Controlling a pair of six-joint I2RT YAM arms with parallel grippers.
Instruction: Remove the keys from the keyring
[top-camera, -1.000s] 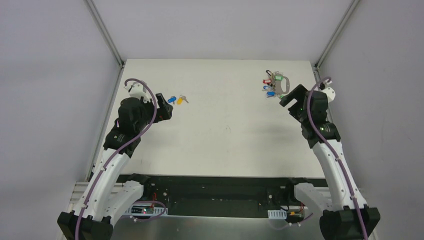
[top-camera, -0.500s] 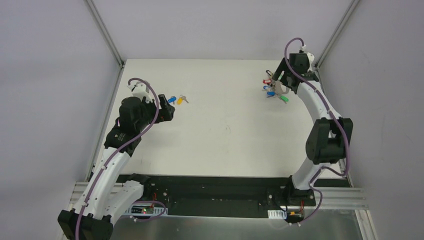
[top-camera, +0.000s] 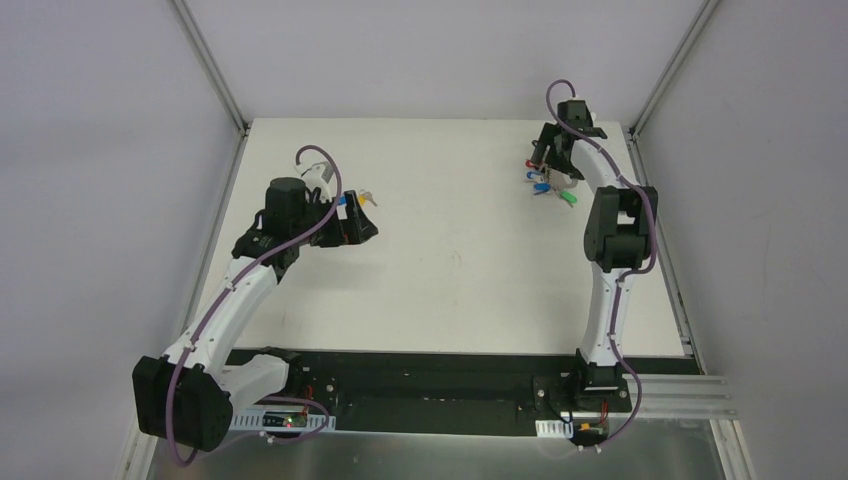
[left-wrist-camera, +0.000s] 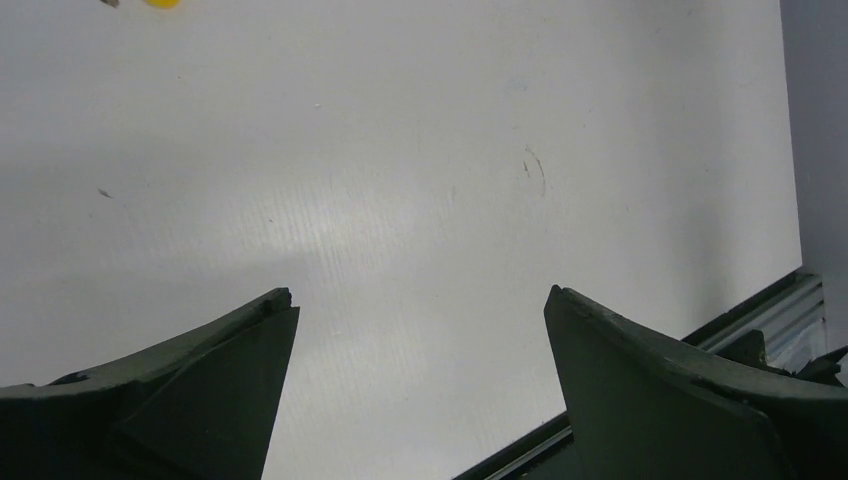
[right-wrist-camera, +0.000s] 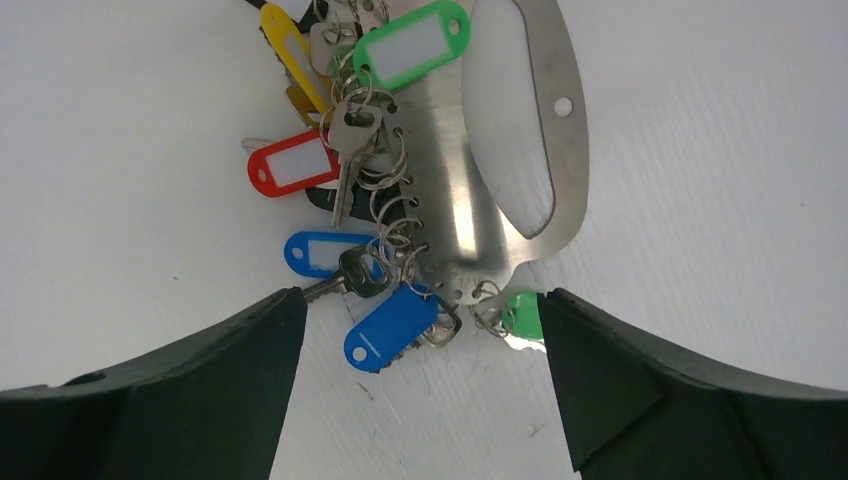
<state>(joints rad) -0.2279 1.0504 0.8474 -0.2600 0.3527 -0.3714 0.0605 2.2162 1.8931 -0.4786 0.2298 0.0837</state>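
The keyring (right-wrist-camera: 500, 170) is a flat silver metal holder lying at the table's back right, with several small rings carrying keys and plastic tags: green (right-wrist-camera: 410, 45), red (right-wrist-camera: 290, 165), yellow (right-wrist-camera: 290, 50) and blue (right-wrist-camera: 390, 328). The bunch also shows in the top view (top-camera: 543, 182). My right gripper (right-wrist-camera: 420, 296) is open and empty just above it, the bunch lying just beyond the fingertips. My left gripper (top-camera: 366, 232) is open and empty over bare table. A loose yellow-headed key (top-camera: 366, 199) and a blue one (top-camera: 350, 199) lie behind it, partly hidden by the arm.
The white table (top-camera: 450, 280) has metal frame posts at its back corners and grey walls around. A green tag (top-camera: 570, 198) lies at the near right of the bunch. The table's near edge rail (left-wrist-camera: 700, 335) shows in the left wrist view.
My right arm has stretched to the back and now hangs over the key bunch. My left arm has moved a little to the right, close to the two loose keys.
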